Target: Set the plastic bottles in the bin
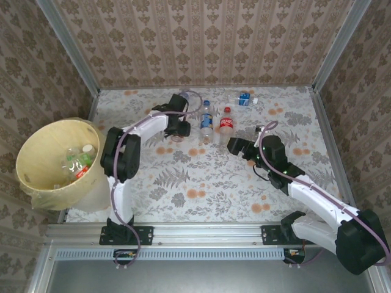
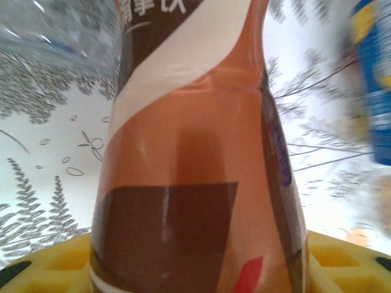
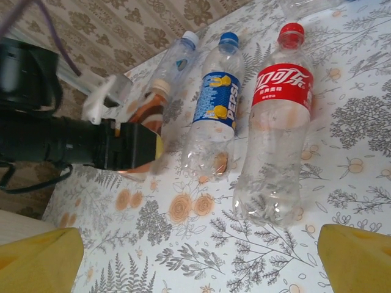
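Left jaws pinching orange-brown bottle (image 2: 195, 183). Right jaws spread wide; red-label bottle (image 3: 278, 122) lying ahead, apart from them.

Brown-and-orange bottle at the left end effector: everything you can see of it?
The brown-and-orange bottle is plastic, wrapped in an orange, brown and white label with white characters, topped by a pale cap. It seems to lie on the flowered table beside a clear bottle. The left end effector is shut on its body, yellow fingers on either side.
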Available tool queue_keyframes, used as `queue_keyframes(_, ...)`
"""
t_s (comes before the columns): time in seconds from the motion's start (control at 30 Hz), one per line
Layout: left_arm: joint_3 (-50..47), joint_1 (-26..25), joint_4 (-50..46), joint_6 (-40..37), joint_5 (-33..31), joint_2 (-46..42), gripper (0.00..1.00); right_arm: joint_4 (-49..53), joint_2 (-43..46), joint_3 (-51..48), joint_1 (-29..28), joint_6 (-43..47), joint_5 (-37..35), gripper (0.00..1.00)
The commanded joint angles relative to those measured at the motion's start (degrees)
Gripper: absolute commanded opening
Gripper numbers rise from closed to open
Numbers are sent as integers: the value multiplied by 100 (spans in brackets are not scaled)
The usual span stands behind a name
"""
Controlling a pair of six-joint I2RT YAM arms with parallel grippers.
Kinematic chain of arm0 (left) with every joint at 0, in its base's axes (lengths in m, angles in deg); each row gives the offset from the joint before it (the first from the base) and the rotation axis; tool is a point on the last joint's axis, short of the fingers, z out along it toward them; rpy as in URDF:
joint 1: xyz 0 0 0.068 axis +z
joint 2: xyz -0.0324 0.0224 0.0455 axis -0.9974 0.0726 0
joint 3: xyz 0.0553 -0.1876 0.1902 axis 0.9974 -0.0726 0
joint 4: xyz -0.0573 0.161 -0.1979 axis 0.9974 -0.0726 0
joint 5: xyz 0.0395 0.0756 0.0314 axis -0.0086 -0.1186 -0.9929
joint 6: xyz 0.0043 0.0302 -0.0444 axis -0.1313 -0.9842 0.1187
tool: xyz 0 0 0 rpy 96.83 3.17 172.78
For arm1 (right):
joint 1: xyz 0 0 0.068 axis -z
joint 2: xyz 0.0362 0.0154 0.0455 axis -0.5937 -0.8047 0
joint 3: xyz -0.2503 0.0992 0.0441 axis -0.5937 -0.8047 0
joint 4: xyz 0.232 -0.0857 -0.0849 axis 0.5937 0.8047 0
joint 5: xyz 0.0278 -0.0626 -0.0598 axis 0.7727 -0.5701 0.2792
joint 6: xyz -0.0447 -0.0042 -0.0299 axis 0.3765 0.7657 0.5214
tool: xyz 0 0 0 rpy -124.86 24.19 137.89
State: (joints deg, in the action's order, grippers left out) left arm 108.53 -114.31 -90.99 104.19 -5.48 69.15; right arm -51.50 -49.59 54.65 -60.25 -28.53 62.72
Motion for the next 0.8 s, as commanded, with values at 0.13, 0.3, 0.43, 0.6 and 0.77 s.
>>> queue_keyframes(0.13,-541,82,755,643,725,-1245,51,-759,-54,-130,-124,265,470,100)
queue_keyframes(0.3,-685,122,793,728,733,-1767,51,-999,-235,-87,-361,431,468,100)
queue_keyframes(0.43,-809,122,722,706,346,-2313,51,-1155,-404,-18,-531,480,459,100)
queue_keyframes(0.6,-973,157,568,539,-136,-3173,51,-1227,-589,137,-717,595,437,100)
queue_keyframes(0.77,-923,197,43,178,-861,-3992,52,-1265,-757,262,-789,666,398,99)
